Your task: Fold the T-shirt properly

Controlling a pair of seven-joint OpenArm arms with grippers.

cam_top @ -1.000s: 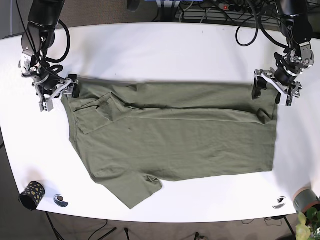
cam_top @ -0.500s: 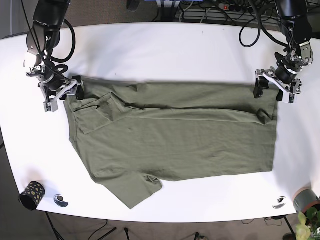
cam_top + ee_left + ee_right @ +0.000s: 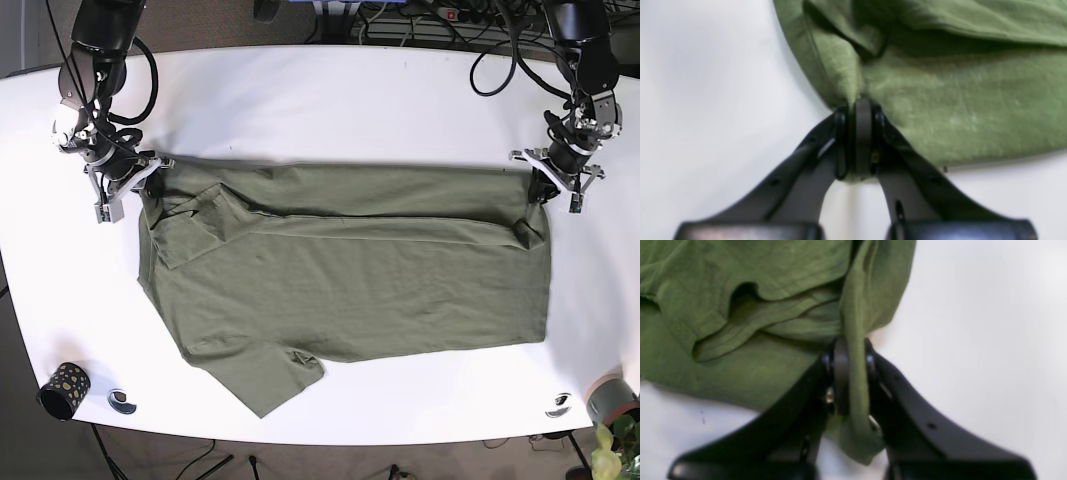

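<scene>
You're mid-fold on the olive-green cotton T-shirt (image 3: 345, 290) spread across the white table (image 3: 330, 100) — the left gripper (image 3: 858, 133) and right gripper (image 3: 850, 373) each pinch a far corner — so next pull that far edge farther back together.

Both wrist views are soft, so we cannot read the weave of the shirt (image 3: 940, 110), but we can make out the edges of the left gripper (image 3: 858, 110). Its finger bases run off the bottom edge, as do those of the right gripper (image 3: 850, 350). The cloth pinched between each pair of pads is visible. In the base view the plant (image 3: 618, 450) is cut by the corner, and the two small objects (image 3: 122, 401) near the front edge are too small to tell.
</scene>
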